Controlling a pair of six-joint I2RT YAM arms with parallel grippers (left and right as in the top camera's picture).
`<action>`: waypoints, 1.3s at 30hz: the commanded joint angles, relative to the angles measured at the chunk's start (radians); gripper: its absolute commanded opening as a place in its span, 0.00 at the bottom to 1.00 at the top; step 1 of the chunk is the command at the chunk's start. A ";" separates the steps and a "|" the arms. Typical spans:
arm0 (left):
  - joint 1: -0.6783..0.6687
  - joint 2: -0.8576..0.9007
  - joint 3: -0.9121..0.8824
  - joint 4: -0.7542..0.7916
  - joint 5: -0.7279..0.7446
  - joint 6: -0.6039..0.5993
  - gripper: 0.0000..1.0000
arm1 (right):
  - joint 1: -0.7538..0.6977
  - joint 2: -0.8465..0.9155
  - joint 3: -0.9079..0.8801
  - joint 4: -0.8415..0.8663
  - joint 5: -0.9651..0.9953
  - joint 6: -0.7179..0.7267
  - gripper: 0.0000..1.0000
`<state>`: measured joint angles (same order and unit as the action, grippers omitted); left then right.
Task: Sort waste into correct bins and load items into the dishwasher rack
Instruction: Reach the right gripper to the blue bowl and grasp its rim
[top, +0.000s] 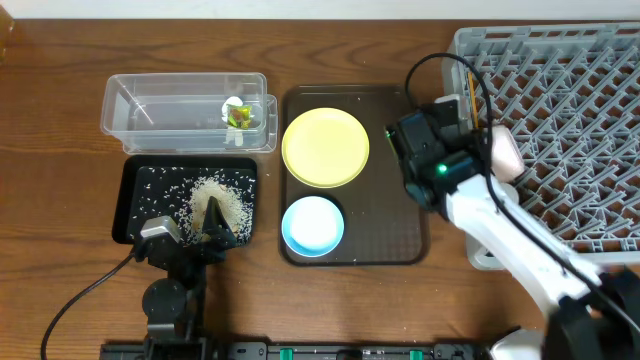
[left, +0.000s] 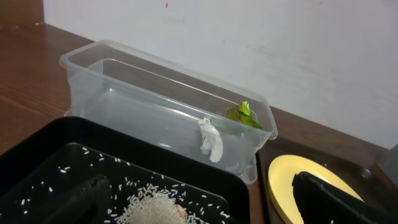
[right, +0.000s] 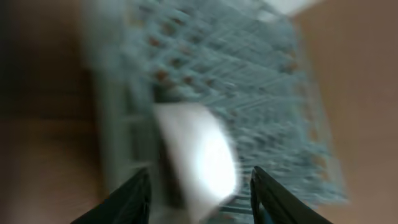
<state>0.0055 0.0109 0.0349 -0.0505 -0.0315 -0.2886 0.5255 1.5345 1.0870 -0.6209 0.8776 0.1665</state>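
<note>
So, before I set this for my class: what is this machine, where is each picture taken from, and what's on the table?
Two robot arms work at a table. One picture looks down from above; the other two come from cameras on each wrist. The clear tub holds a green-and-yellow wrapper; the black tray holds rice. A yellow plate and blue bowl sit on the brown tray. The left tool hangs open over the black tray, holding nothing. The right tool is closing around a white bowl at the grey rack's edge; blur hides any contact.
</note>
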 joint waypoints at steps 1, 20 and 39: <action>0.005 -0.006 -0.031 -0.019 -0.002 -0.004 0.95 | 0.029 -0.085 0.005 -0.001 -0.444 0.058 0.47; 0.005 -0.006 -0.031 -0.018 -0.002 -0.004 0.95 | 0.236 0.176 0.002 -0.034 -1.104 0.269 0.40; 0.005 -0.006 -0.031 -0.018 -0.002 -0.004 0.95 | 0.241 0.219 -0.001 -0.016 -0.951 0.381 0.12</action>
<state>0.0055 0.0109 0.0349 -0.0502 -0.0319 -0.2886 0.7635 1.7462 1.0870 -0.6380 -0.0921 0.4988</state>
